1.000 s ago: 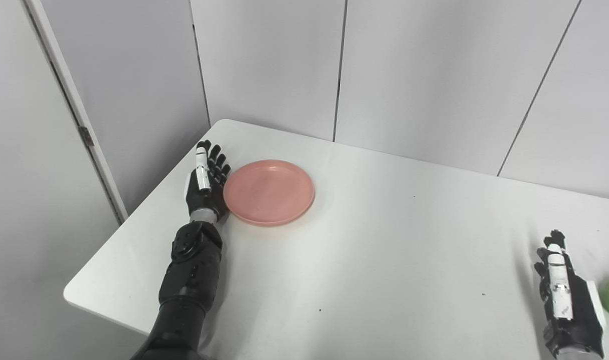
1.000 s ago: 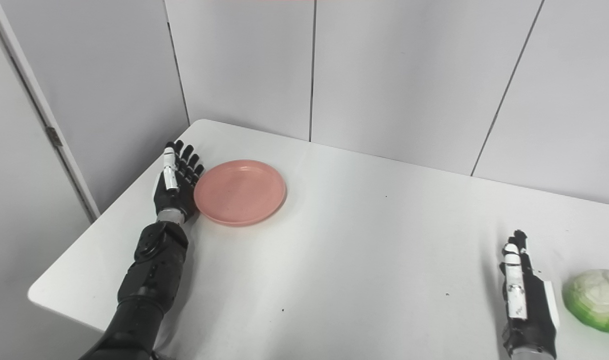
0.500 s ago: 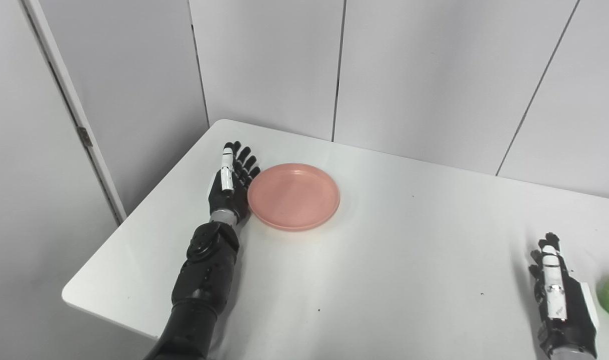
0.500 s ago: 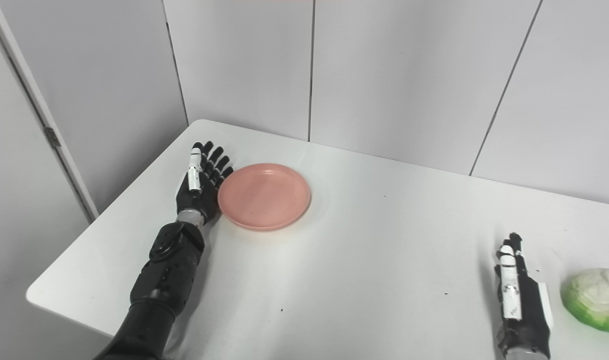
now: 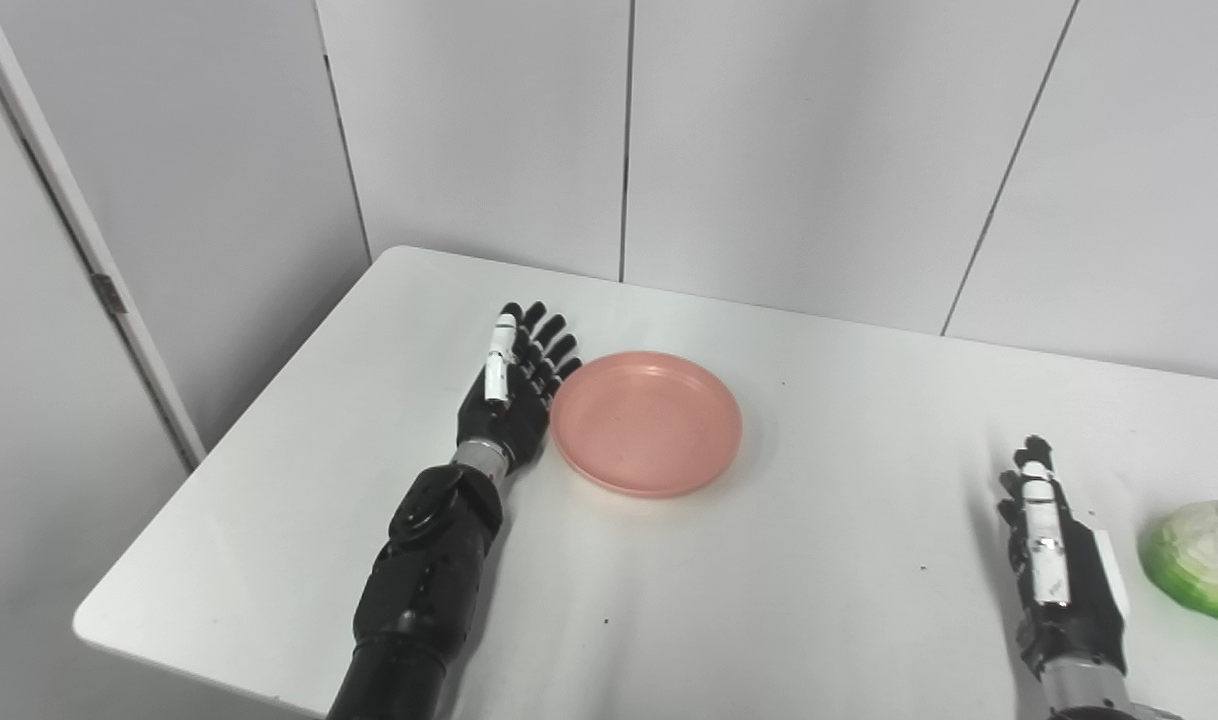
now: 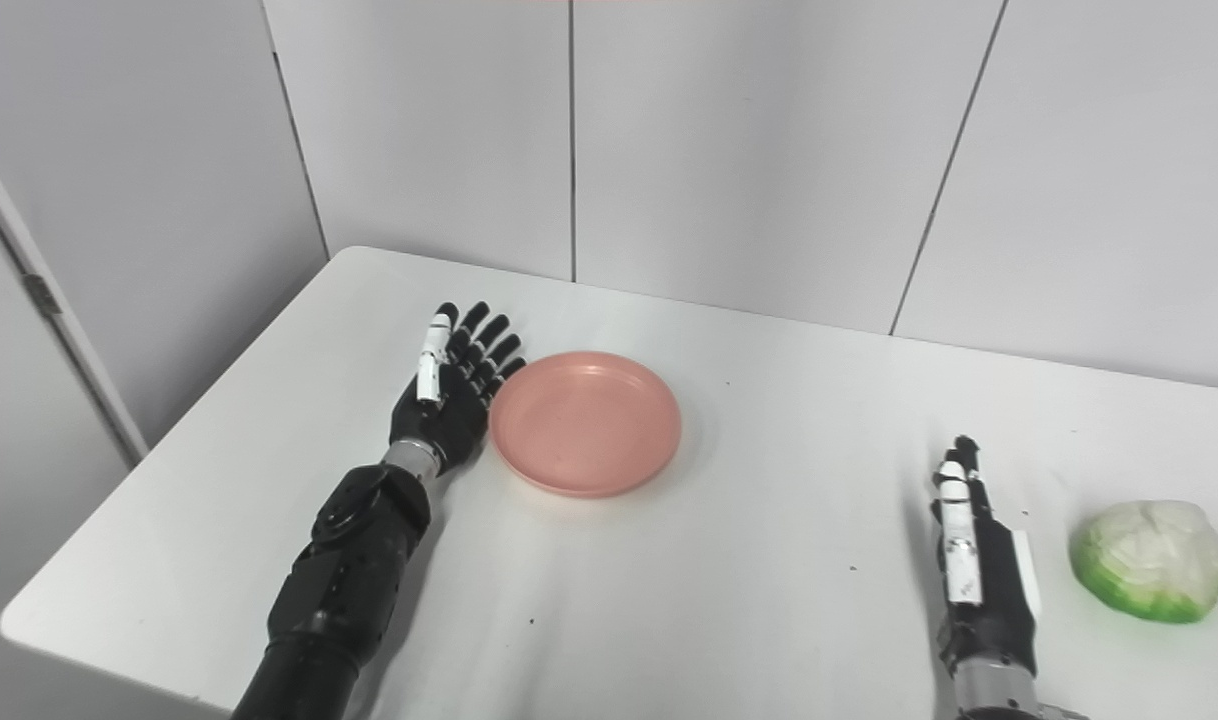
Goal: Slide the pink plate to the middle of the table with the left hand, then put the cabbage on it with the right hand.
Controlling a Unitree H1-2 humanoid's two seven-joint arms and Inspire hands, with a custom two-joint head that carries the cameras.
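1. The pink plate (image 5: 647, 436) lies flat, right way up, on the white counter (image 5: 769, 600), left of the counter's middle. It is round, so it has no long axis and points no particular way.
2. The left hand (image 5: 514, 385) stands on edge just left of the plate, palm facing the plate, fingers straight and a little spread, pointing toward the far wall. Its palm side touches or nearly touches the plate's left rim; it grips nothing.
3. The cabbage (image 6: 1149, 559) sits near the counter's right edge, well apart from the plate. It is a rounded lump, pale on top and bright green low down, slightly wider than tall, with its broad side running left to right.
4. The right hand (image 6: 979, 570) rests on edge just left of the cabbage, with a gap between them. Its fingers are extended toward the far wall and it holds nothing.
5. No brand, label or writing can be read on the plate, the cabbage or either hand.
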